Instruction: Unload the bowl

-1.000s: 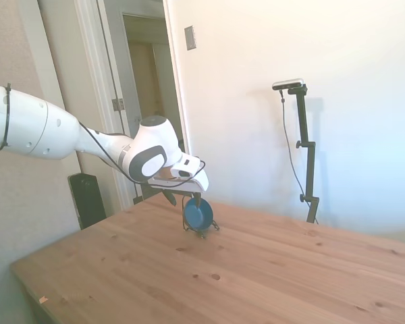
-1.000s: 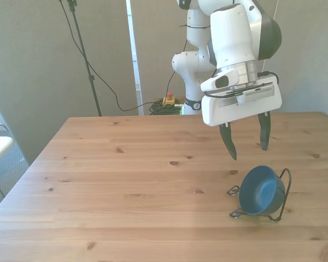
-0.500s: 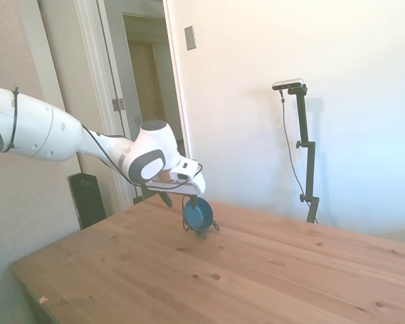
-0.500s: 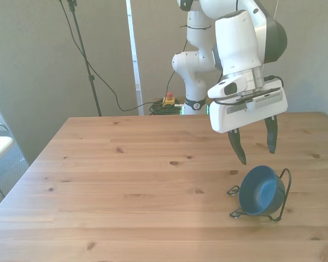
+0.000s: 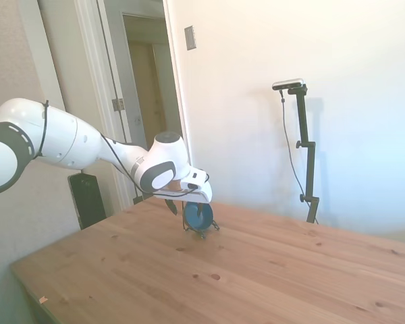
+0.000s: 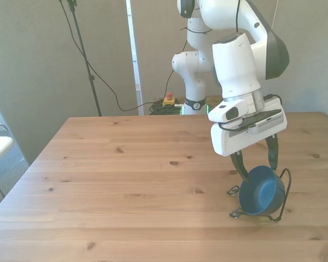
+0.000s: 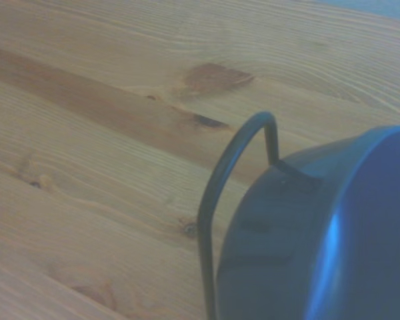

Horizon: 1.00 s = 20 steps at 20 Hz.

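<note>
Tabletop (image 6: 126, 180): broad pale pine planks with dark knots, carrying only the rack and bowl, which sit near the edge at the front view's right and toward the near side. White Franka arm (image 5: 67, 145): jointed, reaching in low over that same spot. Tool (image 6: 257, 165): two dark fingers spread wide, holding nothing, lowered so that the bowl's upper rim lies between them; one fingertip sits just at the rim on the front view's left, the other just behind the top of the rim, and contact cannot be told. Thin black wire rack (image 6: 285, 180): an upright loop with small curled feet on the tabletop, propping the bowl from behind. Small round dark-blue bowl (image 6: 261, 192): smooth, plain, standing on edge in the rack with its open side facing the front view's left; not yet lifted out. Risks, as judged: the fingers may close on the wire loop together with the rim, since the wrist view shows wire (image 7: 217, 193) pressed against the bowl's wall (image 7: 300, 233); the light rack could then lift or drag; the smooth, tilted rim could slip from a shallow pinch.
</note>
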Each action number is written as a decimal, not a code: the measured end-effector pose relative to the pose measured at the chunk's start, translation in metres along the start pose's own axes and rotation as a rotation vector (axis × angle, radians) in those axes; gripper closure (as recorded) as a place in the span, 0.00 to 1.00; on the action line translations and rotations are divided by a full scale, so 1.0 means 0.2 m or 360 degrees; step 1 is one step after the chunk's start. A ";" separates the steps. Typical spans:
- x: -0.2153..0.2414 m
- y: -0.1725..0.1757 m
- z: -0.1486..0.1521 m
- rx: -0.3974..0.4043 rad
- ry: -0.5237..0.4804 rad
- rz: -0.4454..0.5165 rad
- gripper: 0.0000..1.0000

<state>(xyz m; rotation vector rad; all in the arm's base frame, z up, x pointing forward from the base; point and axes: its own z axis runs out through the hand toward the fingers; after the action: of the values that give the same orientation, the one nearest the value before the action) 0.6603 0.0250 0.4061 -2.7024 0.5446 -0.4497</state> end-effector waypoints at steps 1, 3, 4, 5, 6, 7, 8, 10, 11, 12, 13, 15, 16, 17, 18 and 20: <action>0.00 0.00 0.02 0.0014 -0.0021 -0.0025 0.00; -0.01 -0.01 0.05 0.0042 -0.0058 -0.0096 0.00; -0.01 -0.02 0.06 0.0056 -0.0072 -0.0130 0.00; -0.01 -0.02 0.07 0.0064 -0.0077 -0.0162 0.00; -0.02 -0.02 0.07 0.0065 -0.0077 -0.0187 0.00; -0.02 -0.02 0.07 0.0066 -0.0072 -0.0204 0.00; -0.02 -0.02 0.06 0.0066 -0.0063 -0.0213 0.00; -0.02 -0.03 0.05 0.0066 -0.0038 -0.0225 1.00; -0.03 -0.03 0.05 0.0066 -0.0037 -0.0232 1.00; -0.03 -0.03 0.05 0.0068 -0.0038 -0.0239 1.00; -0.03 -0.04 0.05 0.0071 -0.0043 -0.0245 1.00; -0.04 -0.04 0.06 0.0074 -0.0052 -0.0258 1.00; -0.05 -0.03 0.06 0.0074 -0.0056 -0.0262 1.00; -0.05 -0.03 0.07 0.0073 -0.0060 -0.0263 1.00; -0.05 -0.03 0.07 0.0072 -0.0062 -0.0264 1.00; -0.06 -0.03 0.07 0.0072 -0.0064 -0.0268 1.00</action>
<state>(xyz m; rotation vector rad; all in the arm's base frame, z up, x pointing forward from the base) 0.6571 0.0380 0.3929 -2.7182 0.2936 -0.4446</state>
